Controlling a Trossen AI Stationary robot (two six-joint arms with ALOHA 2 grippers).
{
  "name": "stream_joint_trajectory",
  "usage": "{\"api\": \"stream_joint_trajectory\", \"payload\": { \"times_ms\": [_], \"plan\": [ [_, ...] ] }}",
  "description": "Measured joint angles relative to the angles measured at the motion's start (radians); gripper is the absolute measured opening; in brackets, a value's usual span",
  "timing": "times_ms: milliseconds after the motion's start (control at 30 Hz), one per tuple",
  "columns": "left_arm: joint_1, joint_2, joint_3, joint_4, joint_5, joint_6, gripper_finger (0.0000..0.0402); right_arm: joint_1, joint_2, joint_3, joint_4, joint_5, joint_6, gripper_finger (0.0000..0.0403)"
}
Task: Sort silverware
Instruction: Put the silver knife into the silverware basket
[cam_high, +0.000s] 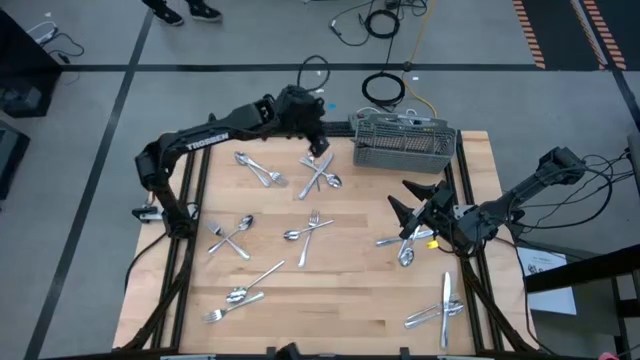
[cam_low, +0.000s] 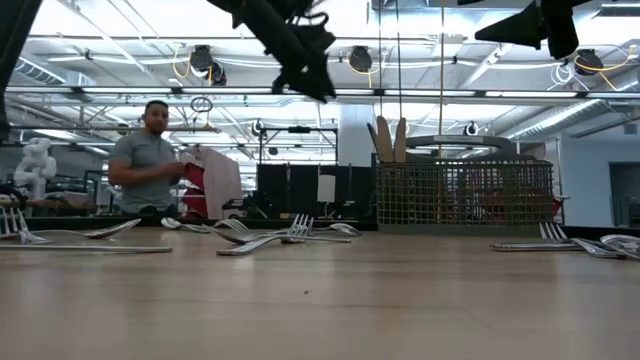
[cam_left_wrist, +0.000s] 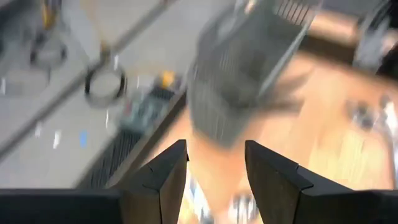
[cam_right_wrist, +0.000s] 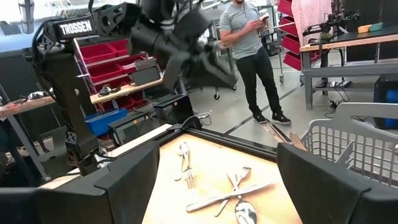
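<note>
Two arms work over the table (cam_high: 330, 290), on which the silverware (cam_high: 310, 232) lies scattered in small crossed groups. The left gripper (cam_high: 319, 146) hangs above the far edge of the table, just left of the caddy (cam_high: 404, 146); its fingers (cam_left_wrist: 166, 177) stand apart with nothing between them, and the left wrist view shows blurred tabletop, floor and the caddy ahead of them. Directly below and slightly nearer than this gripper lies a crossed group (cam_high: 320, 176) of pieces, far below it and not touched; in the low view the gripper (cam_low: 312, 75) is well clear of the table surface. A second pair (cam_high: 258, 168) lies to that gripper's left. The right gripper (cam_high: 412, 204) is held high over the right side of the table, nearer than the caddy, with its fingers (cam_right_wrist: 127, 174) spread wide and empty. A fork and spoon (cam_high: 402, 243) lie well below it on its near side, not in contact as far as can be seen. Other groups lie well apart from both grippers: a crossed pair (cam_high: 231, 236) at the left, a fork and spoon (cam_high: 308, 232) at the centre, a group (cam_high: 240, 292) near the front left, and a knife group (cam_high: 440, 308) at the front right. Wooden utensil handles (cam_low: 390, 140) stand upright in the caddy. A person (cam_low: 147, 160) stands in the room beyond the table.
</note>
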Motion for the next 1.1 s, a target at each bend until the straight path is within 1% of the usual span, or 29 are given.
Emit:
{"api": "stream_joint_trajectory", "payload": {
  "times_ms": [133,200,267,433,533,667,767,1100],
  "plan": [
    [0.0,0.011,0.0,-0.187,-0.001,-0.037,0.0171,-0.006,0.0,0.0,-0.022,0.0,0.001,0.0313],
    [-0.002,0.032,-0.004,-0.221,-0.001,-0.048,0.0171,-0.011,0.0,0.0,-0.028,-0.003,0.002,0.0313],
    [-0.002,0.056,-0.023,-0.233,0.001,-0.098,0.0171,-0.021,0.0,0.0,-0.029,-0.026,0.001,0.0313],
    [0.0,0.103,-0.052,-0.226,0.027,-0.165,0.0171,-0.041,0.0,0.0,-0.029,-0.08,0.027,0.0313],
    [0.0,0.129,-0.069,-0.205,0.03,-0.172,0.0171,-0.041,0.0,0.0,-0.03,-0.089,0.069,0.0313],
    [0.003,0.158,-0.1,-0.167,0.039,-0.195,0.0171,-0.041,0.0,0.0,-0.031,-0.134,0.089,0.0313],
    [0.005,0.179,-0.114,-0.147,0.072,-0.195,0.0171,-0.038,0.001,0.0,-0.038,-0.134,0.122,0.0313],
    [0.006,0.249,-0.114,-0.096,0.08,-0.247,0.0171,-0.038,0.001,0.0,-0.08,-0.134,0.184,0.0313]
  ]
}}
